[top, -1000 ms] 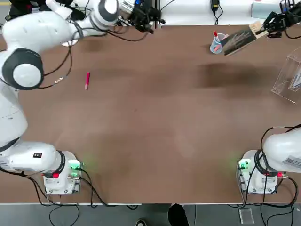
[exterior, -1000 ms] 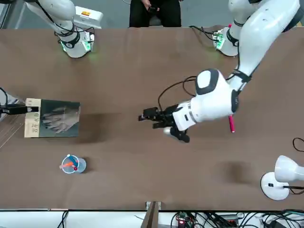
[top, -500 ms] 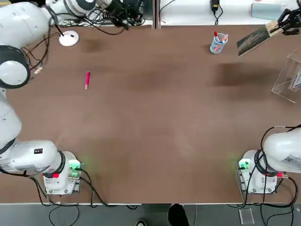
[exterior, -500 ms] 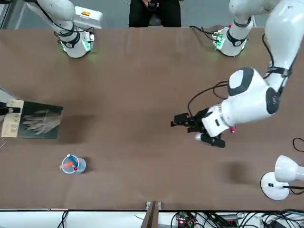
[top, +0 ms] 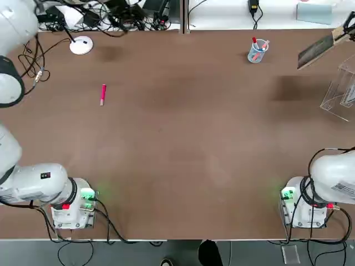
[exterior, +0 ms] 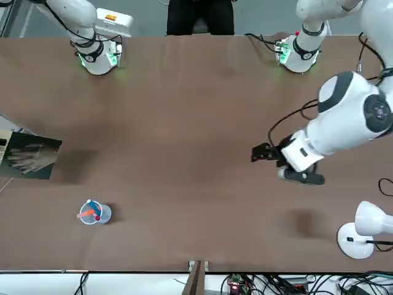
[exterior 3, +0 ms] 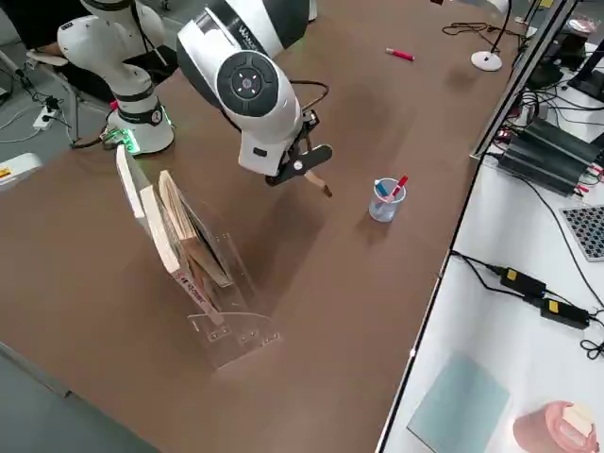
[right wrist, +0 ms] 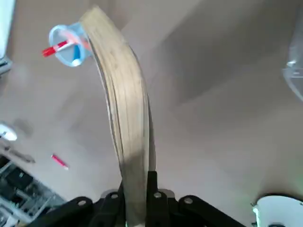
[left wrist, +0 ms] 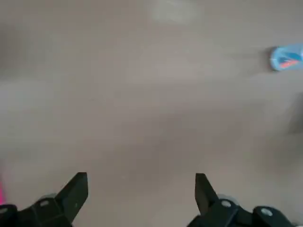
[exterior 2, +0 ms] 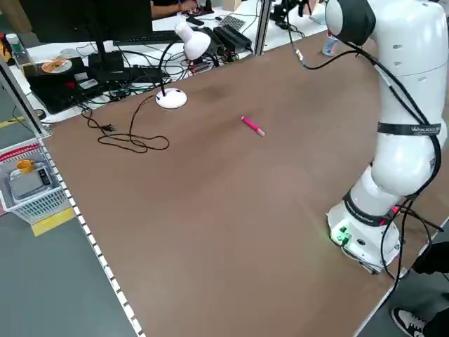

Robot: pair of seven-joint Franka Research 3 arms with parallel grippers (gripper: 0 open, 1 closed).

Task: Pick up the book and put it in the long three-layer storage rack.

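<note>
My right jaws [right wrist: 137, 189] pinch the book [right wrist: 118, 113] by one edge, and it hangs in the air above the surface [top: 183, 138], its page block bowing away from my fingertips. Beyond its far end stands a cup [right wrist: 68, 45] of pens. The rack [exterior 3: 203, 274], already holding a few flat items in its tiers, stands on the surface just beside and below the book, apart from it.

My left jaws [left wrist: 142, 198] are spread wide and empty, held above bare brown surface. A pink pen [top: 103, 94] lies alone on my left half, well apart from everything else. A white lamp [exterior 2: 184, 60] sits at the far edge on that side, its cord looping over the surface.

Past the far edge runs a white bench [exterior 3: 510, 311] with cables, power bricks and a keyboard. A person [exterior: 199, 15] in dark clothes sits behind my bases.
</note>
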